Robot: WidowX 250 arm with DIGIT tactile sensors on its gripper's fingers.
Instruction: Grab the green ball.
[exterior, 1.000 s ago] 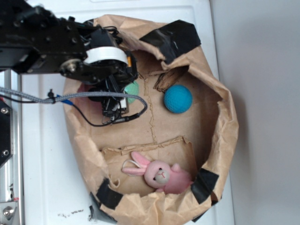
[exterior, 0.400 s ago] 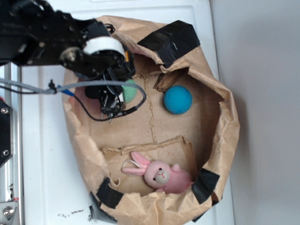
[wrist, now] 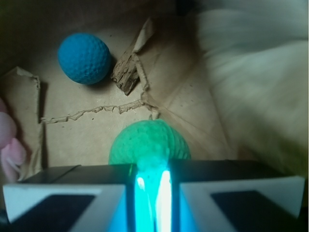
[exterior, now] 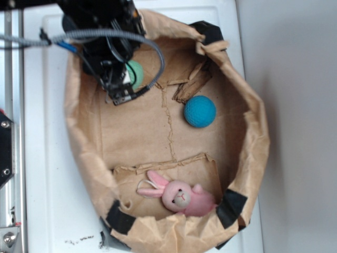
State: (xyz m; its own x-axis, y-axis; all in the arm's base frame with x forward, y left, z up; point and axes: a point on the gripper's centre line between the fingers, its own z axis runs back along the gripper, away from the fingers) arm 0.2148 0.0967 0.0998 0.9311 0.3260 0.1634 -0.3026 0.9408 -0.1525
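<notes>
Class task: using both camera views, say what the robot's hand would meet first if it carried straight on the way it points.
Most likely the green ball, directly ahead of the hand; whether they already touch is unclear.

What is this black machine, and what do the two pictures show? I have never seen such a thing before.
The black machine is a robot arm. One picture looks down from outside; the other comes from a camera on its wrist. Below is an open paper bag on a white surface. In the bag lie a blue ball and a pink toy rabbit. The arm's end effector is at the green ball. In the wrist picture this ball sits right in front of the fingers. It seems held, but I cannot be certain.
</notes>
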